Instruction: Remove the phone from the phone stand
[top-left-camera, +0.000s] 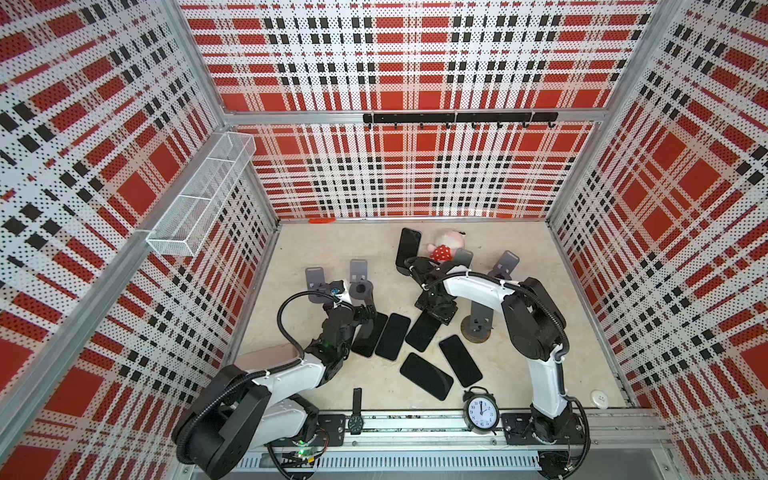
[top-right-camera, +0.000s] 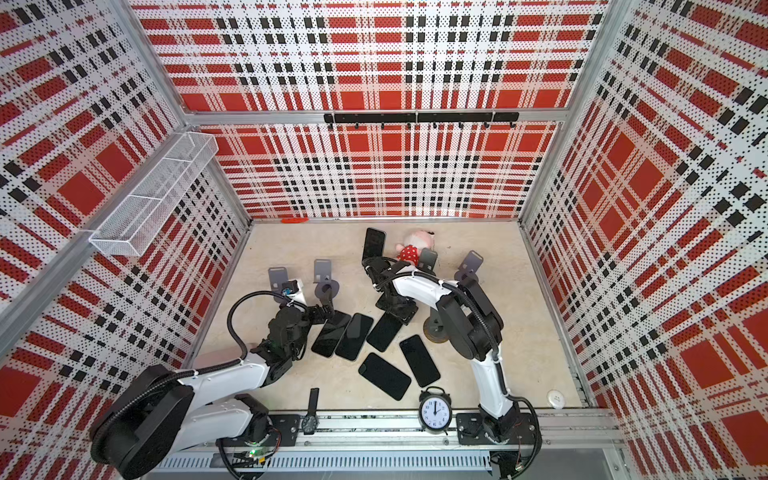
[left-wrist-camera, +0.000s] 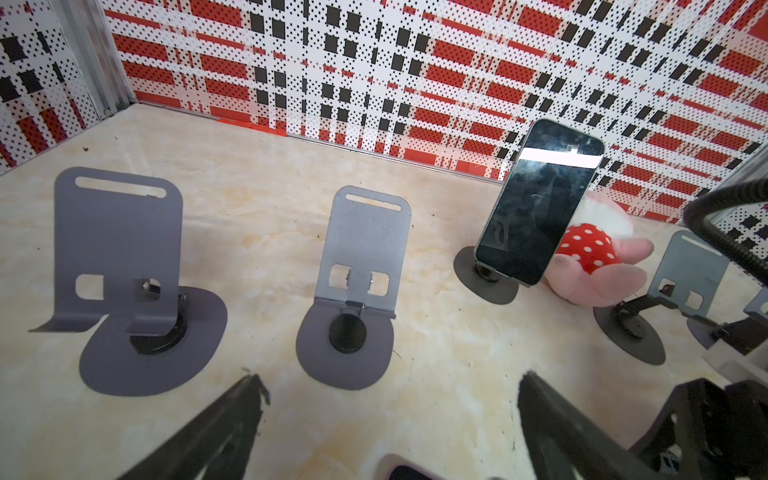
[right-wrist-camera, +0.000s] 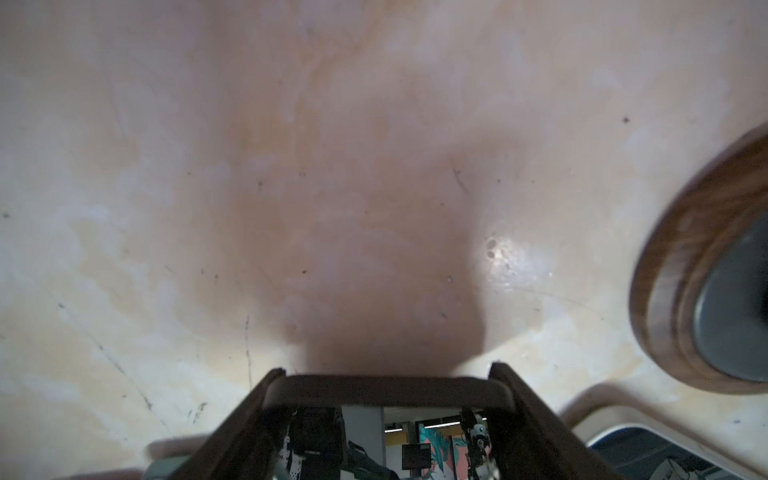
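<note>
Right gripper (right-wrist-camera: 386, 370) pinches a phone (right-wrist-camera: 386, 388) across its width, flat and low over the table (right-wrist-camera: 208, 208) beside the laid-out phones (top-left-camera: 392, 336), probably to set it down; left gripper (left-wrist-camera: 390, 376) hangs spread near empty stands (left-wrist-camera: 361, 249); an upright phone (left-wrist-camera: 536, 208) leans on the rear stand (left-wrist-camera: 486, 278).

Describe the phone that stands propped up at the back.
The phone is a slim slab with a glossy black screen, dark, mirroring a bright strip near its top, and a grey rim. It leans back, almost upright, on a grey stand, close beside a pink plush toy.
</note>
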